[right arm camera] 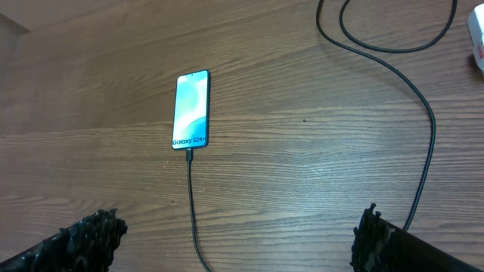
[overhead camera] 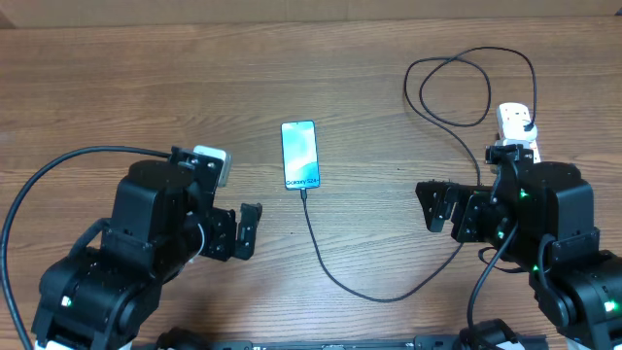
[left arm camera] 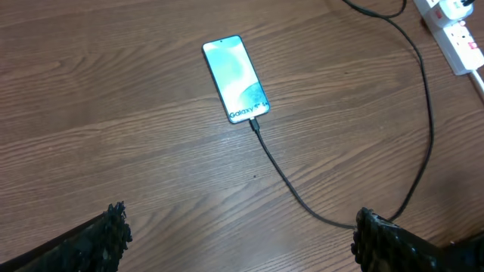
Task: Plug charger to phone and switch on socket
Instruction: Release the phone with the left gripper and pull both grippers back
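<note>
The phone (overhead camera: 300,155) lies flat mid-table, its blue-cyan screen lit, with "Galaxy" text at the near end. It also shows in the left wrist view (left arm camera: 236,78) and the right wrist view (right arm camera: 191,109). The charger's connector tip (overhead camera: 303,192) sits in the phone's near end. The black cable (overhead camera: 335,272) curves right and loops up to a plug in the white socket (overhead camera: 516,124). The socket's end shows in the left wrist view (left arm camera: 456,30). My left gripper (overhead camera: 251,230) is open and empty, left of the cable. My right gripper (overhead camera: 434,207) is open and empty, left of the socket.
The thick white cord (left arm camera: 478,79) leaves the socket at the right edge of the left wrist view. A black arm cable (overhead camera: 39,185) arcs on the left. The cable loop (overhead camera: 457,87) lies at the far right on the wood table (overhead camera: 146,78).
</note>
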You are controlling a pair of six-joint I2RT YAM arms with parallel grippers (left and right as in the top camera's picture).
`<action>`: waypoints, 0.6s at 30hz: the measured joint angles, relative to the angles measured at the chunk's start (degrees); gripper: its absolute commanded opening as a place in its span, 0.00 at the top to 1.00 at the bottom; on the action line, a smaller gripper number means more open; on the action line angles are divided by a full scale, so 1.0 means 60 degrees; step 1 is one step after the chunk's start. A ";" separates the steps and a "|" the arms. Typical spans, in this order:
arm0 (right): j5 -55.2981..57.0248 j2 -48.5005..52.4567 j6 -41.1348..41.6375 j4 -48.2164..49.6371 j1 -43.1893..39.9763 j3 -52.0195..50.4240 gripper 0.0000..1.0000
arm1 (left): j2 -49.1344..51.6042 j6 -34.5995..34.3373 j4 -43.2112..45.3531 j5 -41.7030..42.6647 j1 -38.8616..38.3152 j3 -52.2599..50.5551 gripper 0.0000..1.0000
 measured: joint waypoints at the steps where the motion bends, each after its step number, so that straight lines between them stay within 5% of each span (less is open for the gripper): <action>1: 0.0004 0.0004 0.0004 0.0004 0.0000 0.0000 0.00 | 0.0047 0.0000 0.0000 0.0000 0.0000 0.0000 0.00; 18: 0.0004 0.0000 0.0000 0.0000 0.0000 0.0000 0.00 | 0.0670 0.0004 0.0007 -0.0306 0.0251 -0.0073 0.00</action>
